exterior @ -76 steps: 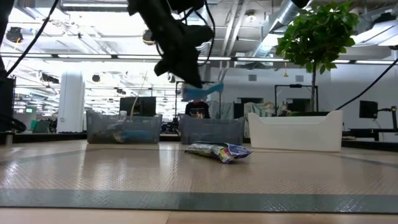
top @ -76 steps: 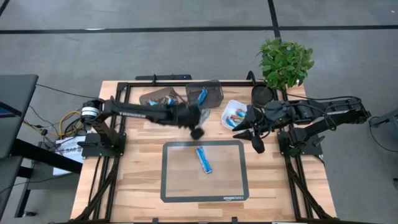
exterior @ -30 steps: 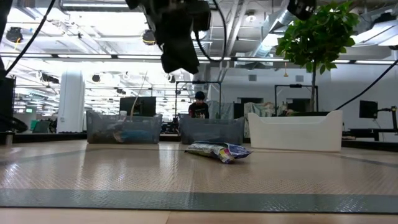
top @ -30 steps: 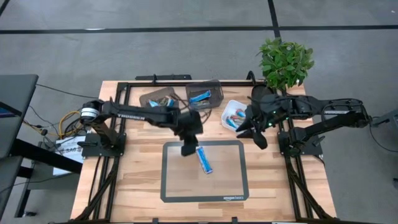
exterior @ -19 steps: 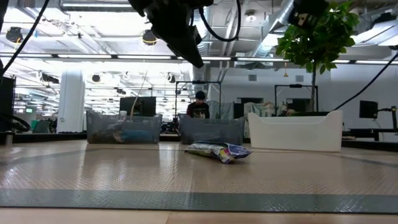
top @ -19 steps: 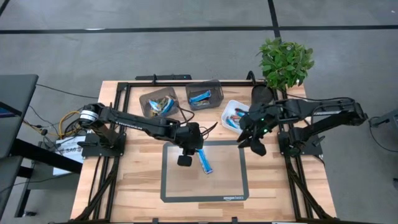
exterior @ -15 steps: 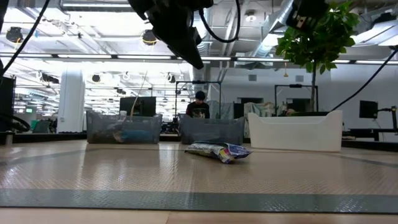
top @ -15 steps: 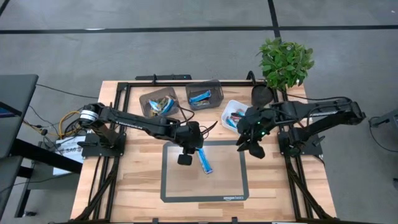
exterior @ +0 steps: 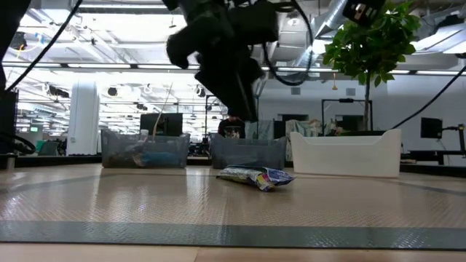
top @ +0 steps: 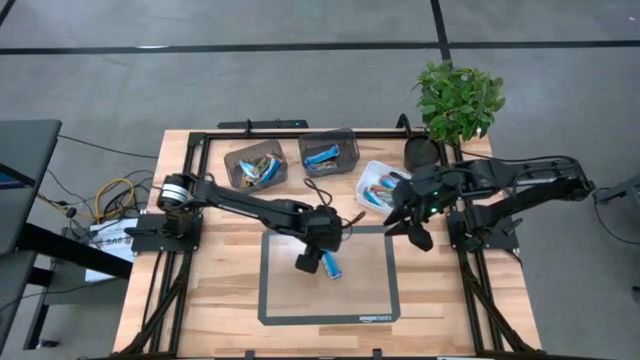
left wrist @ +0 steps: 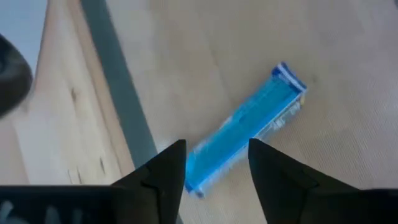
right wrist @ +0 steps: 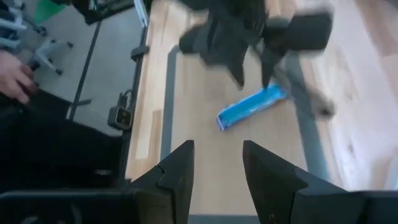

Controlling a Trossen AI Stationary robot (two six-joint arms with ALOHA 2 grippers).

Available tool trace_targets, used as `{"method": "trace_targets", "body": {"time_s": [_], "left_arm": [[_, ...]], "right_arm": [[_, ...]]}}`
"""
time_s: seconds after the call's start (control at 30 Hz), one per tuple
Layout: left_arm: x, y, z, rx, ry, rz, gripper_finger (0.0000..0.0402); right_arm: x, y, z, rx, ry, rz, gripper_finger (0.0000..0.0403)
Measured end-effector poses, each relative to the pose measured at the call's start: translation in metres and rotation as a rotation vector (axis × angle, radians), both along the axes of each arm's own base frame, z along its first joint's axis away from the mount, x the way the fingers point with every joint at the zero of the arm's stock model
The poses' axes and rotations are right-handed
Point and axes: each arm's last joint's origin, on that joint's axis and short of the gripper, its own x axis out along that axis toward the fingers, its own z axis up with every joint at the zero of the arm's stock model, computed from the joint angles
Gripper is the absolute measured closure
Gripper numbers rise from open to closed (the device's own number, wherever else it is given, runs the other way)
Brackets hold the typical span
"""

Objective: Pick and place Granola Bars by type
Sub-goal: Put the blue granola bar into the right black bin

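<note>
**A:** Where is the left gripper (top: 310, 262) at this moment?

**B:** It is above the grey-bordered mat (top: 380, 300) in the middle of the desk (top: 215, 300), just over one end of a blue granola bar (top: 331, 265). In the left wrist view its fingers (left wrist: 166, 171) are spread apart, and the bar (left wrist: 245, 127) lies flat on the mat beyond them. The fingers hold nothing.

**B:** In the low view the left arm comes down from above, and the gripper is above the desk surface, not touching it.

**A:** And the right gripper (top: 408, 228)?

**B:** It is near the right upper corner of the mat, just beside the white tray (top: 371, 172). Its fingers (right wrist: 177, 171) are also released and empty. The right wrist view looks across the mat to the same blue bar (right wrist: 250, 106) and to the left gripper (right wrist: 249, 37) over it.

**A:** Where are the other bars?

**B:** Some lie in the white tray; I cannot count them. One blue bar (top: 322, 155) lies in the right dark bin (top: 350, 140), and several bars with tan and blue wrappers (top: 258, 170) lie in the left dark bin (top: 232, 160). All three containers stand at the far side of the desk.

**A:** Anything else?

**B:** A green plant (top: 460, 98) stands at the far right corner of the desk. At the edge of the right wrist view, a person's hand (right wrist: 15, 74) shows beside the desk.
</note>
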Motion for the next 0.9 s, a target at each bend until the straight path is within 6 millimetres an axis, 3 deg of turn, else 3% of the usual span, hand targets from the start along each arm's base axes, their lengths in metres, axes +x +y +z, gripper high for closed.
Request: {"method": "trace_targets", "body": {"time_s": [0.43,0.6,0.9], "left_arm": [[0.021,-0.019,-0.047,0.125,0.230,-0.281,0.0227],[0.025,-0.025,-0.051,0.238,0.202,-0.302,0.0227],[0.030,-0.026,-0.057,0.200,0.168,-0.312,0.0227]], "right_arm": [[-0.019,-0.004,0.013,-0.023,-0.064,-0.063,0.0274],[-0.018,-0.004,0.012,-0.019,-0.060,-0.068,0.0274],[-0.018,-0.004,0.012,-0.019,-0.059,-0.067,0.0274]]}}
